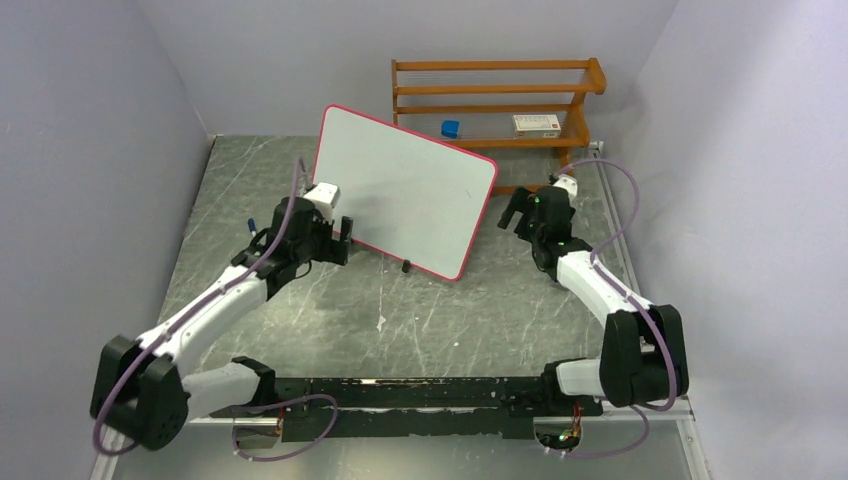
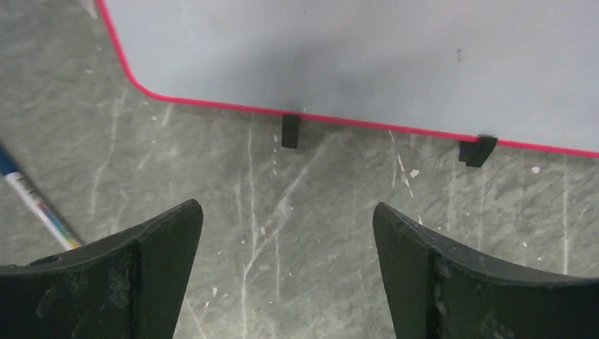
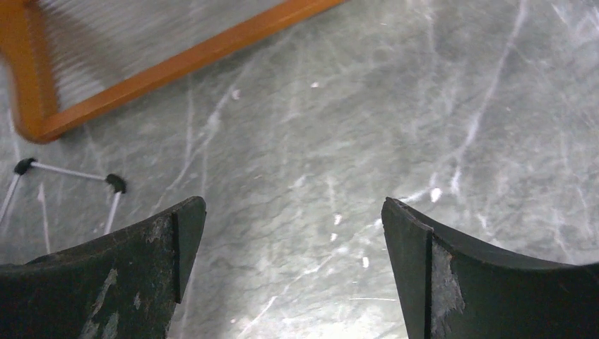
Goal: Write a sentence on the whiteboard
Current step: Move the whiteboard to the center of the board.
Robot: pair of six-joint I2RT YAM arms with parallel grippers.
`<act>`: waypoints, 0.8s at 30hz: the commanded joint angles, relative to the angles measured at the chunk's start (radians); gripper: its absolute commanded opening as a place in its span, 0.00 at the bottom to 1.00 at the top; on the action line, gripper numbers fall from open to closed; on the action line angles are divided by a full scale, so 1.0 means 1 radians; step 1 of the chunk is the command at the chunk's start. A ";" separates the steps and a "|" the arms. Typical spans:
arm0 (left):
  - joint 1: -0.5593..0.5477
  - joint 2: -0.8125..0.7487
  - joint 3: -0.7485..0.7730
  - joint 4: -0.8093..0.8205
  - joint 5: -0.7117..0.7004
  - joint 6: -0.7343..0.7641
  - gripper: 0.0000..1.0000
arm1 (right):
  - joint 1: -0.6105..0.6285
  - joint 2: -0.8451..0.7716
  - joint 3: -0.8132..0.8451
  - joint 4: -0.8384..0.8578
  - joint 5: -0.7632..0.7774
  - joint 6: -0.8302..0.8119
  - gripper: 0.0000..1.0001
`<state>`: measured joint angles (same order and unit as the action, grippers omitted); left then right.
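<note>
whiteboard (image 1: 405, 190) tilted; left gripper (image 2: 286, 215), right gripper (image 3: 291, 205) wide

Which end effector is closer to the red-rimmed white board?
The left end effector, at the lower edge of the flat, red-rimmed whiteboard; the right end effector hangs apart.

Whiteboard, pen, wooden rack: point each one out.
whiteboard (image 1: 405, 190), top external view, middle of its white face.
pen (image 2: 35, 205), left wrist view, its white barrel near the left edge.
wooden rack (image 1: 490, 65), top external view, its top rail.
</note>
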<state>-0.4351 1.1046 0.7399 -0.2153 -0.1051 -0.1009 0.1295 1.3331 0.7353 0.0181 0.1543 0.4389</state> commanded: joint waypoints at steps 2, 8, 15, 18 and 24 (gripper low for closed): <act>0.037 0.168 0.059 0.083 0.140 0.041 0.90 | 0.098 -0.069 0.028 0.000 0.224 -0.031 1.00; 0.167 0.318 0.045 0.241 0.341 0.073 0.81 | 0.148 -0.124 0.032 -0.027 0.348 -0.047 1.00; 0.174 0.461 0.083 0.307 0.413 0.146 0.67 | 0.175 -0.141 0.040 -0.054 0.377 -0.032 1.00; 0.173 0.523 0.113 0.295 0.408 0.172 0.60 | 0.179 -0.152 0.044 -0.060 0.378 -0.032 1.00; 0.171 0.585 0.134 0.317 0.385 0.171 0.50 | 0.179 -0.217 0.006 -0.024 0.369 -0.041 1.00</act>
<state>-0.2630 1.6695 0.8394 0.0402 0.2584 0.0422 0.3027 1.1736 0.7498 -0.0353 0.4904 0.4030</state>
